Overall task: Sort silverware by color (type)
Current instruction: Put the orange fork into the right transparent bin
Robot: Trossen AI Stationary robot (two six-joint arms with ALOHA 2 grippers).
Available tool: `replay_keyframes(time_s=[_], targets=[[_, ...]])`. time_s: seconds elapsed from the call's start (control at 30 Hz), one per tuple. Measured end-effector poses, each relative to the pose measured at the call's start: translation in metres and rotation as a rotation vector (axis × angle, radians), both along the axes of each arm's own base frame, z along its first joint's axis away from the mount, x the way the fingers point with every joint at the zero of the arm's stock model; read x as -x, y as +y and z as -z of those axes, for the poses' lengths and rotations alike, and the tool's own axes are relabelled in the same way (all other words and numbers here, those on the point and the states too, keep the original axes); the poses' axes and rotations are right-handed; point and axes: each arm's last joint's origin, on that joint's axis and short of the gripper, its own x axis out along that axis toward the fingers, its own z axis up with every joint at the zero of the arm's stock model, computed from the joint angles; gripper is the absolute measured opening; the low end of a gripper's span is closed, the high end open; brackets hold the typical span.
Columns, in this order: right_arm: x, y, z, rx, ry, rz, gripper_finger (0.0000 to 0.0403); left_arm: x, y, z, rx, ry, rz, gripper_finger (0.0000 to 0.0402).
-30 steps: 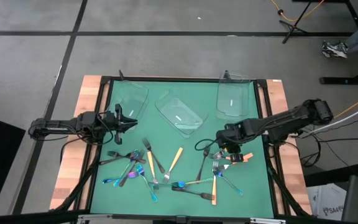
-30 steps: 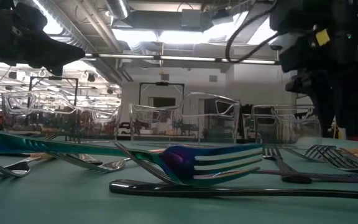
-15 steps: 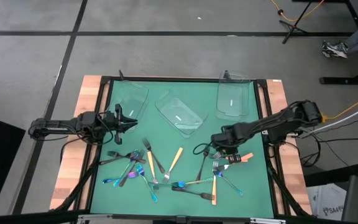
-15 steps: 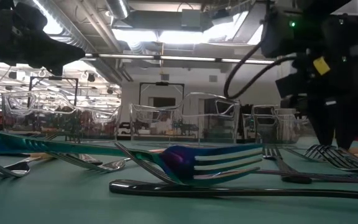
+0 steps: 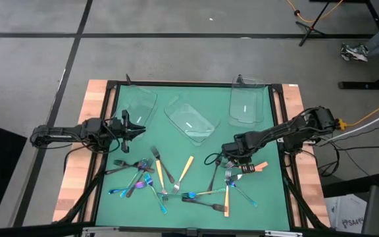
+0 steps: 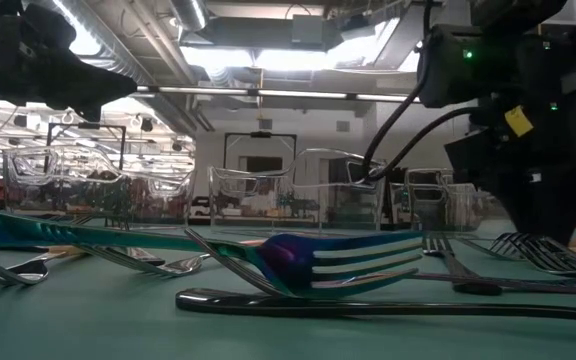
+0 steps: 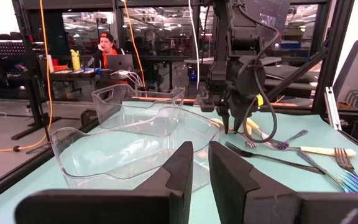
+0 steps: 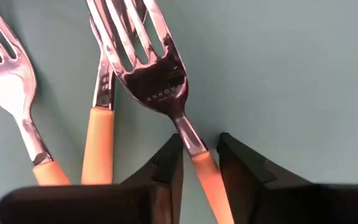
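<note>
Right pincer: your working pincer is down at the green mat on the right side of the bench, its two dark fingers nearly together, one on each side of the neck of a silver fork with an orange handle. The fingers look to be touching the neck or just short of it; you cannot tell for sure that the grip has closed.
Fork between the fingers: it lies flat on the mat, tines pointing away from the pincer, orange handle running back under it.
Just beside the pincer: two more orange-handled forks lie alongside the first, close to it, tines the same way.
Farther from the right pincer: across the middle of the mat you see the rest of the silverware, a loose scatter of dark, iridescent blue-purple and tan-handled pieces, several crossing one another. From mat level a blue-purple fork lies over a long black utensil.
Beyond the right pincer: three clear plastic trays stand in a row along the far side of the mat, well apart from the pincer.
Left pincer: your other arm waits at the left edge of the mat, well apart from the cutlery, its fingers a narrow gap apart with nothing between them.
Bench: wooden edges show on both sides of the mat.
Room: a person sits at a desk beyond the trays.
</note>
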Motion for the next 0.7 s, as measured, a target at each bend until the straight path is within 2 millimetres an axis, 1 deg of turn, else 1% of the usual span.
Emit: replay_keyframes(time_s=[0.13,0.23,0.7], targets=[[0.0001,0.0,0.0001,0.0,0.001,-0.002,0.0058,0.0,0.0,0.0,0.0,0.0,0.0,0.0046],[0.0001,0.0,0.0002,0.0,0.002,-0.002,0.0049,0.0,0.0,0.0,0.0,0.0,0.0,0.0046],[0.0006,-0.0001,0.0001,0.001,0.007,-0.001,0.0044,0.0,0.0,0.0,0.001,0.0,0.0,0.0046]])
